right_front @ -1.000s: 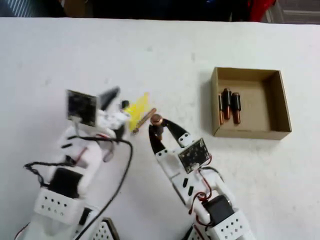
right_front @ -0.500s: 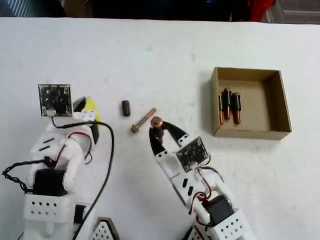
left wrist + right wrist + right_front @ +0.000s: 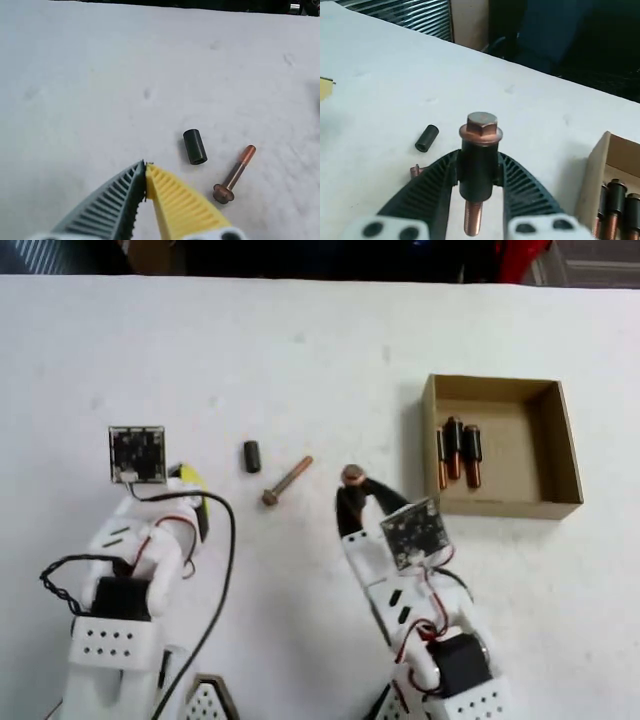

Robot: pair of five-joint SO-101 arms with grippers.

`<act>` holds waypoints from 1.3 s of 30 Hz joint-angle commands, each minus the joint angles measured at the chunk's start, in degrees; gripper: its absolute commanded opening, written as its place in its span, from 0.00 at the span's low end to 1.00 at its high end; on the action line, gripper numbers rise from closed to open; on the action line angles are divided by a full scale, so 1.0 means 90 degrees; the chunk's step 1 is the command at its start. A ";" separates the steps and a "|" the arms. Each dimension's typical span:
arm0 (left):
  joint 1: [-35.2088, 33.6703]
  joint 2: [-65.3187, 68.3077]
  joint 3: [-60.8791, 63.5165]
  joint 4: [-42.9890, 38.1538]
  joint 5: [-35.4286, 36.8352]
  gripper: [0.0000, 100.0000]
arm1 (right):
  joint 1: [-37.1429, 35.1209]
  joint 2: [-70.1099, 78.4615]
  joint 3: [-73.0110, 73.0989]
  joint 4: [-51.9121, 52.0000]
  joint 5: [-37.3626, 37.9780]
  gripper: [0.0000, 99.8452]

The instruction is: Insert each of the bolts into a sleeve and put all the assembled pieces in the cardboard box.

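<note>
**Item 1. My right end effector** (image 3: 479,175). It is clenched on an assembled piece (image 3: 479,150), a copper bolt seated in a black sleeve. My two black fingers clamp the sleeve from either side. The piece stands upright, with the hex head on top and the threaded tip poking out below the sleeve. In the high view this end effector (image 3: 352,505) holds the assembled piece (image 3: 352,478) above the desk (image 3: 300,360), between the loose parts and the cardboard box.

**Item 2. My left end effector** (image 3: 145,169). It is closed, the grey and yellow fingers meeting at their tips with nothing between them. In the high view it (image 3: 193,498) sits left of the loose parts and apart from both.

**Item 3. Loose sleeve** (image 3: 195,146). It is black and lies on its side on the desk, ahead of my left fingertips and not touching them. In the high view it (image 3: 252,456) lies just beside the loose bolt, with a gap between them.

**Item 4. Loose bolt** (image 3: 234,174). It is copper and lies flat and slanted, with its flanged head towards my arms. In the high view it (image 3: 287,481) rests between the loose sleeve and my right end effector, touching neither.

**Item 5. Cardboard box** (image 3: 500,506). It is open-topped and sits on the desk to the right of my right end effector, near it but apart. Three assembled pieces (image 3: 457,452) lie side by side inside, near its left wall.
</note>
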 commanded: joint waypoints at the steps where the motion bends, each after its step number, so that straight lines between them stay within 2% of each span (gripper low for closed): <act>1: -0.0063 -0.0024 0.0020 -0.0254 -0.0059 0.02 | 0.0288 -0.0054 -0.0772 0.0298 0.0098 0.02; 7: -0.0024 -0.0024 0.0352 -0.0234 -0.0781 0.02 | 0.0366 -0.0034 -0.1661 0.0923 0.0274 0.02; 16: -0.0034 -0.0024 0.0703 -0.0264 -0.0821 0.02 | 0.0386 -0.0024 -0.2803 0.1538 0.0537 0.02; 20: -0.0063 -0.0024 0.0772 -0.0254 -0.0821 0.02 | 0.0874 0.0112 -0.3223 0.1607 0.0547 0.02; 25: -0.0063 -0.0034 0.0918 -0.0283 -0.0830 0.02 | 0.1382 0.1304 -0.3946 0.1607 0.0557 0.02; 36: -0.0073 -0.0034 0.1026 -0.0283 -0.0840 0.02 | 0.1763 0.4049 -0.4943 0.1568 0.0557 0.02; 39: -0.0073 -0.0034 0.1231 -0.0586 -0.1211 0.02 | 0.1871 0.4625 -0.5011 0.1480 0.0557 0.02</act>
